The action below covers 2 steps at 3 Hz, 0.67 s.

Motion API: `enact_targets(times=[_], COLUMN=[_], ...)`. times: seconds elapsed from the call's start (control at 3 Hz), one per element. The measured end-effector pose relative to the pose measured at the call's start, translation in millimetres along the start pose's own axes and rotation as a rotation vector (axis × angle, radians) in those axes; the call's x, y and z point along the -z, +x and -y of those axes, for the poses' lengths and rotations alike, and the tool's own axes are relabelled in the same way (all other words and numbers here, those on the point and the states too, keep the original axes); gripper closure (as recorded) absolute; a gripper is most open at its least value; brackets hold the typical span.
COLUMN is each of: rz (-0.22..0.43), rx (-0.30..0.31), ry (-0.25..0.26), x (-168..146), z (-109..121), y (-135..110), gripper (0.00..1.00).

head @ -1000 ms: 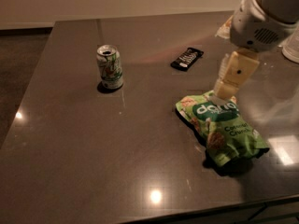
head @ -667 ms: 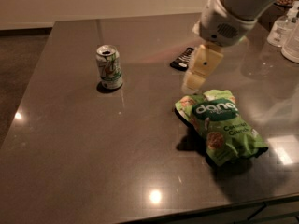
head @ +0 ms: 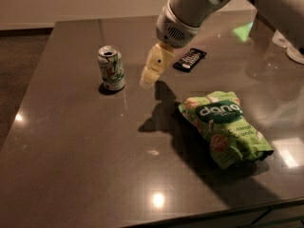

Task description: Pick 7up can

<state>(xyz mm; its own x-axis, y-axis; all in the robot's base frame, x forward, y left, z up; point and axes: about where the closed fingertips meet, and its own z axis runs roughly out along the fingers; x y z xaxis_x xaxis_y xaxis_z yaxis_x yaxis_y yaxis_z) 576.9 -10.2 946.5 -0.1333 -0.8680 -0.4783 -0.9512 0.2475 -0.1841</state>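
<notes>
i find the 7up can (head: 110, 68) upright on the tabletop (head: 71, 151), untouched; my end effector (head: 146, 82) hangs just beside it, tilted down toward it, apparently lining up a side approach, and it is fully open.

A dark, glossy grey-brown table (head: 71, 165) is filling most of the view, and ceiling lights are reflecting off it in small bright spots. A green crinkled plastic snack bag with a dark oval label (head: 225, 127) is lying flat on the right part of the table. A black wrapped candy bar (head: 190, 59) is lying farther back, well apart from the bag and just right of the gripper (head: 147, 80), which is hanging over the table's middle. Indistinct white objects (head: 290, 49) are sitting at the right edge.
</notes>
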Motion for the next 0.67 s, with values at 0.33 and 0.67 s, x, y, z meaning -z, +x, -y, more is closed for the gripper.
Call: enact_targets(times=[0.33, 0.67], rz=[0.074, 0.119], rx=[-0.052, -0.068], ry=[-0.008, -0.034], x=[-32, -56], z=[12, 14], y=[-38, -64], gripper=[0.00, 0.00])
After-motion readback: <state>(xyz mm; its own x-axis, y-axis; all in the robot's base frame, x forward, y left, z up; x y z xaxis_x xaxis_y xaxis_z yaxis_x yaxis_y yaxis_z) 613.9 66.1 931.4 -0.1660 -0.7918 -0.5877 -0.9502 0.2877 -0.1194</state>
